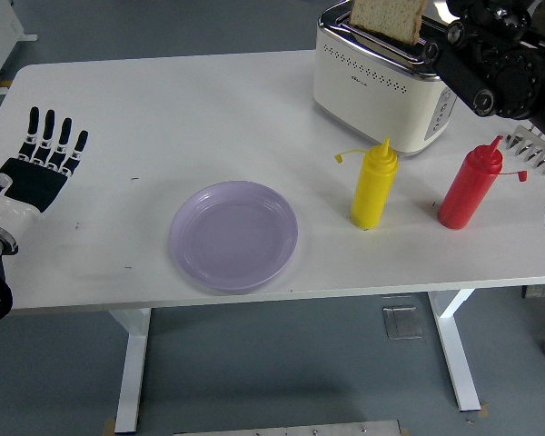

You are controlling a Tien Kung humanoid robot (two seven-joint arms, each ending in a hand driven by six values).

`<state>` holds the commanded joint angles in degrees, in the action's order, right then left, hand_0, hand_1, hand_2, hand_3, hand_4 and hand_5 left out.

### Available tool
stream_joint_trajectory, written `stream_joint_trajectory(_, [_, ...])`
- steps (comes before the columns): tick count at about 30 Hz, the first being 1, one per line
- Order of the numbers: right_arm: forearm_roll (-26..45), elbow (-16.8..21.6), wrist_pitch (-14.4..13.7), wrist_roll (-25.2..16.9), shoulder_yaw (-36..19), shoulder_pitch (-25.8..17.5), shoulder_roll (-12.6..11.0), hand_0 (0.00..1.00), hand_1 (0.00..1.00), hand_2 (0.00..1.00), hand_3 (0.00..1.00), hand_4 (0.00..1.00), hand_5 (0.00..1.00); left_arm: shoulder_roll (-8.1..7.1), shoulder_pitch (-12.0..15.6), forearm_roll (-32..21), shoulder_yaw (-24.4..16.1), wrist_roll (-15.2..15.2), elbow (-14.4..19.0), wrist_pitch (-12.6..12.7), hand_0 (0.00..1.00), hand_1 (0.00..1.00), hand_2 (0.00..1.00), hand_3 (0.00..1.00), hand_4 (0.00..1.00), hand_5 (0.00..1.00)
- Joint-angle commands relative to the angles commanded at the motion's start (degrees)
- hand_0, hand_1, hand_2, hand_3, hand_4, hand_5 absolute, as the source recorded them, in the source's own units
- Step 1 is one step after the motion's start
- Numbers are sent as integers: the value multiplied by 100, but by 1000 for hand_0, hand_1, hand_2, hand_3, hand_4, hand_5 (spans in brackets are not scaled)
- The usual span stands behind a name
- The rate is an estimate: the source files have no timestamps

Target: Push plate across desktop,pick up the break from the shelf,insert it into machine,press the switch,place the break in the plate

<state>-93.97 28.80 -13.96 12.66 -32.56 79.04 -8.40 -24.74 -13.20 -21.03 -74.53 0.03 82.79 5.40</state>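
A slice of bread [386, 18] stands tilted out of the top slot of the white toaster [372, 86] at the back right, partly cut off by the picture's top edge. My right hand [440, 20] is up against the slice's right side and shut on it; most of the hand lies beyond the top edge. The lilac plate [234, 234] lies empty near the table's front middle. My left hand [45, 150] is held open above the table's left edge, holding nothing.
A yellow squeeze bottle [374, 184] and a red squeeze bottle [470, 186] stand in front of the toaster, between it and the plate's right side. A metal rack's edge [531, 150] shows at the far right.
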Motion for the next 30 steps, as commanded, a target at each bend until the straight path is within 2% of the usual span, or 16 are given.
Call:
stream_joint_trajectory(9, [-400,782,4,69,-731,-135,-353,315,413,417,408,122,2,41,40,-15,-22,4,-13,-6,793,714,659,664,774,998])
stream_joint_trajectory(16, [-294,1625,108,194,-851,-278,-687,311,409,414,409,117,2,68,64,-12,-46,2,-22,-6,793,716,660,666,773,998])
stream_joint_trajectory(24, [298,2743,490,488,-742,-455,-1028,305,408,411,409,113,2,93,83,5,-89,0,-54,-10,796,719,665,668,773,998])
stream_joint_trajectory(30, [969,3675,933,784,-648,-588,-1235,300,405,410,408,115,2,107,79,10,-96,0,-104,-13,798,719,665,669,770,998])
